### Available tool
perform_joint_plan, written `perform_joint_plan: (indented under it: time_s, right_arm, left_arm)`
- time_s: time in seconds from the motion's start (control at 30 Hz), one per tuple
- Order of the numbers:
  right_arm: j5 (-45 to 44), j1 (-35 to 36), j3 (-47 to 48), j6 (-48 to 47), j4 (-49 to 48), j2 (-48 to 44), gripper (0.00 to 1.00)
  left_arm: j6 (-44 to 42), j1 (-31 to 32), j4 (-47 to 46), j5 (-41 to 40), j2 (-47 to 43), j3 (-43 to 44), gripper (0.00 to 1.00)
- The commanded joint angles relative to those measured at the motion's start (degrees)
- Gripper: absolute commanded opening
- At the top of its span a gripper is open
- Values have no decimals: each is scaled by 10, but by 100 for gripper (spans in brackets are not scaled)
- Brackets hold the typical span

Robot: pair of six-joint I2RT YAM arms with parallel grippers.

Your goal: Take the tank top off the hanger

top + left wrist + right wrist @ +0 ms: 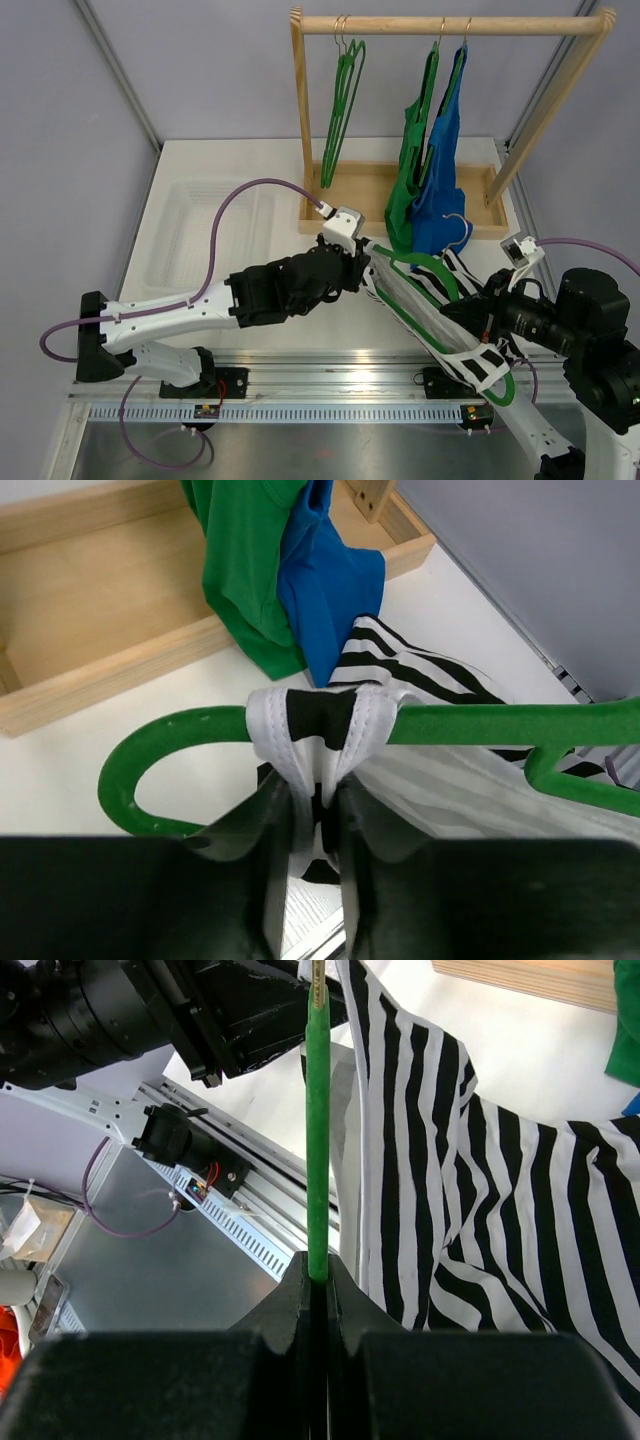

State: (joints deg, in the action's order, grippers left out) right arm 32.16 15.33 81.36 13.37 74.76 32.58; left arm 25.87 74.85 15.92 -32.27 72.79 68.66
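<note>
Beyond the left pincer (pixel 363 264) a wooden rack (pixel 450 22) stands on a white table (pixel 250 165). A green top (pixel 405 190) and a blue top (pixel 442 185) hang from its rail, touching each other, just beyond the pincer and to its right. Their hems reach the rack's base (pixel 365 190). Empty green hangers (pixel 340 110) hang straight beyond the pincer. A clear bin (pixel 200 245) lies to its left.

Left arm (pixel 270 290) and right arm (pixel 600 345): white links, black joints, purple cables (pixel 235 200); left end effector (pixel 312 815) and right end effector (pixel 318 1275) matte black.
</note>
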Motion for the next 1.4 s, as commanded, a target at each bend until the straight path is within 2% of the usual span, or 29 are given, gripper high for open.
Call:
perform_joint_plan:
  time_s: [0.0, 0.07, 0.13, 0.17, 0.4, 0.57, 0.7, 0.73, 0.83, 0.9, 0.93, 0.97, 1.03, 1.07, 1.17, 1.27, 1.33, 1.37]
  right_arm:
    - [-24, 4, 3, -4, -33, 10, 0]
    - [-32, 4, -7, -7, -35, 12, 0]
    - [-24, 3, -17, -9, -37, 13, 0]
    - [-15, 3, -20, -12, -39, 13, 0]
    - [31, 22, -20, -38, -37, 6, 0]
    - [131, 45, -20, -80, -42, -3, 0]
    - [151, 49, -18, -93, -105, -33, 0]
    - [133, 49, -24, -86, -129, -40, 0]
    - [30, 49, -75, -53, -259, -77, 0]
    - [4, 49, -124, -14, -405, -110, 0]
    - [-14, 49, -185, 2, -462, -121, 0]
    - [-26, 48, -217, 35, -584, -130, 0]
    - [-82, 49, -313, 75, -714, -143, 0]
    - [-102, 49, -342, 115, -848, -142, 0]
    - [-147, 49, -417, 168, -1068, -110, 0]
    - [-196, 48, -399, 152, -1115, -71, 0]
    - [-240, 48, -391, 127, -1132, -74, 0]
    - [-252, 48, -399, 122, -1175, -81, 0]
  left_arm:
    - [5, 0, -7, -53, -2, 22, 20]
    - [13, -4, 12, -76, -6, 22, 17]
    - [24, -11, 32, -109, -17, 23, 3]
    - [38, -27, 58, -115, -20, 23, 0]
    - [87, -156, 125, -91, -118, -34, 0]
    - [108, -253, 165, -45, -169, -60, 0]
    - [96, -276, 160, 21, -169, -76, 0]
    - [88, -276, 130, 78, -173, -84, 0]
    - [77, -275, 46, 207, -223, -151, 0]
    - [70, -270, -8, 312, -269, -209, 0]
    - [63, -258, -58, 345, -282, -225, 0]
    - [42, -247, -78, 370, -293, -239, 0]
    - [13, -196, -106, 419, -308, -263, 0]
    - [-13, -177, -102, 428, -305, -262, 0]
    - [-53, -111, -77, 440, -271, -255, 0]
    - [-68, -71, -40, 431, -223, -237, 0]
    - [-71, -57, -20, 398, -202, -233, 0]
    - [-71, -56, -16, 390, -188, -234, 0]
